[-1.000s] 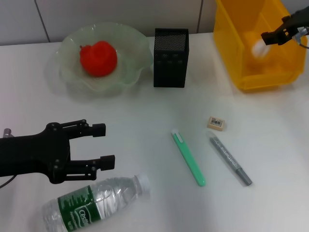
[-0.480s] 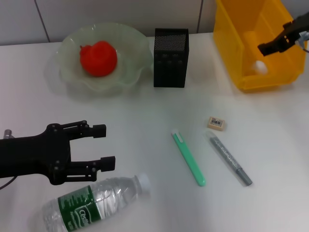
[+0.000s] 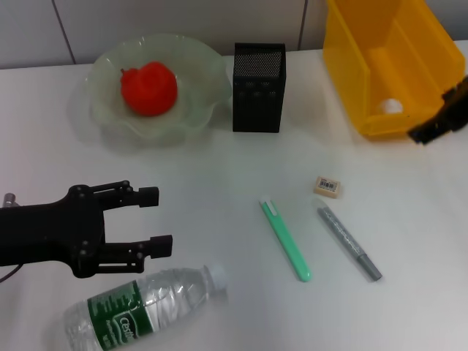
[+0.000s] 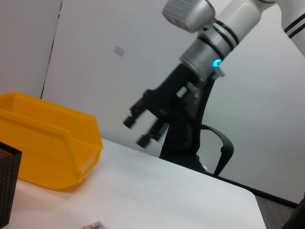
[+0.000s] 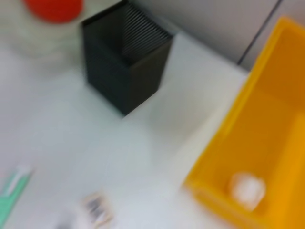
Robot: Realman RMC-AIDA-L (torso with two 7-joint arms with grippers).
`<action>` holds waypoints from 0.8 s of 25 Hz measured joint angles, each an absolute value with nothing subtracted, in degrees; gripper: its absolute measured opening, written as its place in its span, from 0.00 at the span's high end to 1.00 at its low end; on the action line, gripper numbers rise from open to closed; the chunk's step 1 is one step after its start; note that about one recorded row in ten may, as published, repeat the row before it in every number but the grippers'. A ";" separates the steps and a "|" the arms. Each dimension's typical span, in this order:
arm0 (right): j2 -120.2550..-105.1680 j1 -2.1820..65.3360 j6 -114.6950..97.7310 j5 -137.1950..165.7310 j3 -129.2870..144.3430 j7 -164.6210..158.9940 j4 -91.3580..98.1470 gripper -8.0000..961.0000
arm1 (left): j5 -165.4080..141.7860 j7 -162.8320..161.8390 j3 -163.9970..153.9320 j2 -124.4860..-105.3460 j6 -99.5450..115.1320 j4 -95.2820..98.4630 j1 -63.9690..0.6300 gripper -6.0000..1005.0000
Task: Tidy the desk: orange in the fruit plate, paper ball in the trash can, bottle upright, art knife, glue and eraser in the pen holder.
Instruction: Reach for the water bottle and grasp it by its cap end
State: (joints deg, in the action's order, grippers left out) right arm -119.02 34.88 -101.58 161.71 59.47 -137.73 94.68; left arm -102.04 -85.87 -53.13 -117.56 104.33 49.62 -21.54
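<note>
The worktop carried most of the job half done. The trash can sat at the far right corner w/ the paper ball already lying inside, near its front wall. The fruit plate stood toward the far left w/ the orange in it, and the pen holder stood just beside it, mid far edge.

The bottle lay on its side at the near left edge, cap pointing toward the middle. The left gripper hovered just beyond it, fingers apart, holding nothing. The right gripper hung by the right edge, just in front of the bin; from the left wrist cam its fingers looked apart and empty.

The green art knife, the grey glue pen and the eraser lay loose, mid-right.

Next step, prob. the small items, eraser nearest the right arm. To do it well: come straight down, close across the short sides so the block couldn't twist, lift clear, then release only when centred over the mesh box opening.
</note>
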 joint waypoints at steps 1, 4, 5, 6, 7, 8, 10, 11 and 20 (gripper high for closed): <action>-118.93 35.48 -105.47 161.45 59.43 -137.43 94.51 0.12 | -102.04 -85.87 -53.13 -117.56 104.33 49.62 -21.54 0.26; -118.87 35.70 -109.17 160.14 59.33 -135.98 93.74 0.12 | -102.83 -86.45 -53.16 -117.25 104.19 50.20 -21.78 0.26; -118.86 35.63 -110.09 159.36 59.05 -135.33 93.42 0.12 | -103.28 -86.71 -53.01 -117.22 104.08 50.48 -21.80 0.26; -118.86 35.43 -110.97 158.15 58.51 -134.24 92.90 0.12 | -103.28 -86.71 -53.01 -117.22 104.08 50.48 -21.80 0.26; -118.85 35.13 -111.52 157.04 57.73 -133.15 92.44 0.12 | -104.29 -87.33 -52.97 -117.09 103.76 51.04 -21.88 0.26; -118.85 34.74 -111.65 155.45 56.51 -131.59 91.74 0.12 | -104.29 -87.33 -52.97 -117.09 103.76 51.04 -21.88 0.26; -118.84 33.78 -111.57 152.26 53.32 -127.81 89.95 0.12 | -105.50 -88.13 -52.92 -116.92 103.28 51.69 -21.99 0.26; -118.84 33.25 -111.26 150.52 51.51 -125.47 88.89 0.12 | -105.50 -88.13 -52.92 -116.92 103.28 51.69 -21.99 0.26; -117.12 26.11 -110.77 133.18 35.33 -93.94 71.89 0.13 | -105.91 -90.41 -52.89 -116.64 100.41 52.19 -22.24 0.27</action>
